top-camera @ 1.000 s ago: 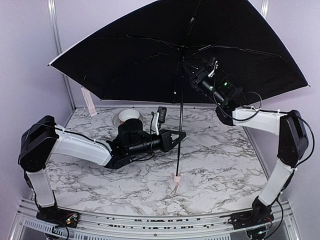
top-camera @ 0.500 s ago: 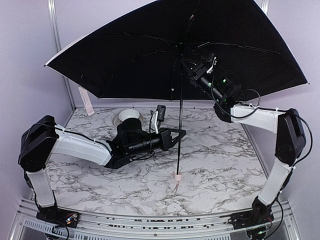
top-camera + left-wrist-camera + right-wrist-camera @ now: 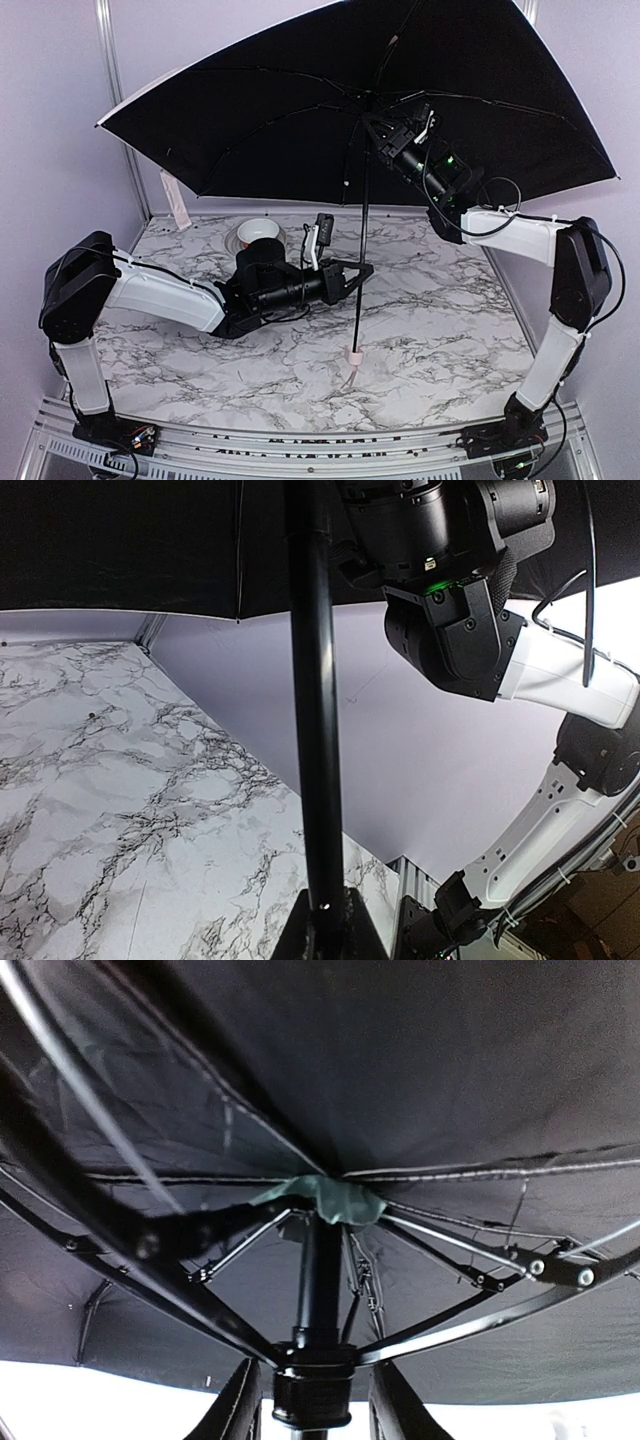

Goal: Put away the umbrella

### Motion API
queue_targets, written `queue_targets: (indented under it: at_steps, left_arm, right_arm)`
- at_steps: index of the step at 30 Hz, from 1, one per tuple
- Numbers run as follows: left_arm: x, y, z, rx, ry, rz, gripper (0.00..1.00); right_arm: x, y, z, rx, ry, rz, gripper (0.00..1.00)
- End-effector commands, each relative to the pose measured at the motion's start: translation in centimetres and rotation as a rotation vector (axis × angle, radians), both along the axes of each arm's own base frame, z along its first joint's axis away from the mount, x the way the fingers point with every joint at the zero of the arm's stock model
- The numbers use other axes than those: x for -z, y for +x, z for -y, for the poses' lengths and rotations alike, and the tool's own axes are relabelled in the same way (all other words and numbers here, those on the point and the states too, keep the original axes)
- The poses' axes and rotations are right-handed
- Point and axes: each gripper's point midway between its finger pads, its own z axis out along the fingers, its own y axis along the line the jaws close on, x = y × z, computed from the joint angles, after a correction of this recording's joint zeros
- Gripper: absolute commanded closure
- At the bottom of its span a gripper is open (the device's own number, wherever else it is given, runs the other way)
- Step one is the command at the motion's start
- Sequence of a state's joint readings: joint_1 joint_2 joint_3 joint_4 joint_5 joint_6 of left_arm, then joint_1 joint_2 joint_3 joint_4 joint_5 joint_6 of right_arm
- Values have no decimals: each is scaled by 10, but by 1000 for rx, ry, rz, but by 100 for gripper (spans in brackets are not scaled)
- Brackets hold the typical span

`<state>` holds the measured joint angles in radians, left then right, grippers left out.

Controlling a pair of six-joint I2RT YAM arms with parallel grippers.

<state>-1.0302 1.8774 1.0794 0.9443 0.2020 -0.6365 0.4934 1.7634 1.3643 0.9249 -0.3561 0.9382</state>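
The umbrella (image 3: pixel 400 90) stands open and upright. Its black lining spreads wide above both arms, and its small pink handle knob (image 3: pixel 352 354) hangs above the table (image 3: pixel 440 320), straight below the left gripper (image 3: pixel 358 268). That gripper is clamped on the thin black shaft (image 3: pixel 361 240) low down, with most of the shaft's length rising above it.

The right gripper (image 3: pixel 378 125) is up under the canopy. Its jaws straddle the runner (image 3: pixel 312 1400), the collar on the shaft where the ribs (image 3: pixel 450 1330) meet. A sliver of gap shows on each side, so it looks parted and not yet gripping.

The umbrella is probably light but awkward. The broad canopy sits far above the left gripper's hold, so any tilt would lever hard against that narrow grip. The shaft looks smooth and slim and could twist or slip between the pads. The ribs are thin jointed metal and would bend easily, and the fabric is limp and gives nothing firm to hold.

The sound places to take hold are the shaft, for steadying, and the runner just in front of the right gripper, for drawing the canopy shut. Pinching the ribs beside the runner risks bending them.
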Motion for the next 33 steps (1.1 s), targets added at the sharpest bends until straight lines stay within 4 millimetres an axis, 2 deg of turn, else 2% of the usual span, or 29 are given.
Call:
queue_targets:
  at_steps: [1,2,6,8,10,12,16,21,24,28,33]
  left_arm:
    - [-32,-3,0,12,-80,84,100]
    - [-32,-4,0,13,-80,84,100]
    - [-32,-4,1,16,-81,84,100]
    - [-34,-5,0,16,-85,88,100]
    - [-37,-5,0,18,-90,95,100]
    - [-39,-6,0,22,-92,101,100]
    - [-41,-7,0,26,-95,102,100]
    - [-43,-7,-1,27,-100,105,100]
    - [-42,-8,-1,30,-101,106,100]
    - [-44,-9,0,35,-106,107,100]
    - [-47,-9,0,39,-112,112,100]
  right_arm:
    - [-23,-11,0,-5,31,65,66]
    - [-24,-12,1,-4,29,68,66]
    - [-24,-13,2,1,24,71,79]
    - [-23,-14,1,-3,24,68,77]
    - [-23,-14,1,-7,23,68,68]
    - [-24,-15,1,-5,22,72,66]
    - [-25,-15,2,2,19,76,73]
    - [-21,-13,1,-2,16,61,73]
    - [-20,-13,0,-2,10,60,81]
    - [-19,-10,0,1,3,46,100]
    - [-21,-13,-1,0,-7,65,100]
